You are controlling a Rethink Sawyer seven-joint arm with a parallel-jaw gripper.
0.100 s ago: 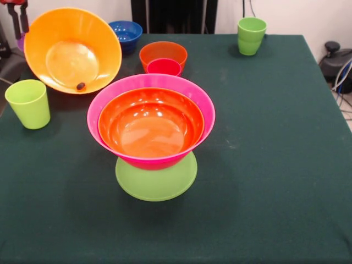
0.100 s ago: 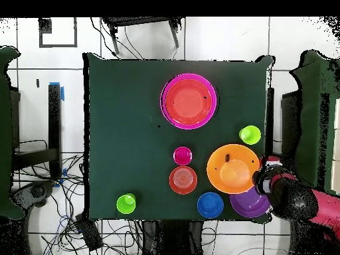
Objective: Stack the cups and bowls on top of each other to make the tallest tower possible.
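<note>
A robot gripper [image 1: 18, 16] is open beside the big yellow bowl [image 1: 71, 49] at the table's edge. The tower [image 1: 151, 132] is standing mid-table, needing a level, centred placement.

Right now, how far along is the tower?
Done: the tower has three pieces, a lime green bowl rim-down, pink bowl, orange bowl nested inside. In hand: nothing; the gripper is at the yellow-orange bowl, which sits tilted. Left: three cups and the other bowls remain loose.
</note>
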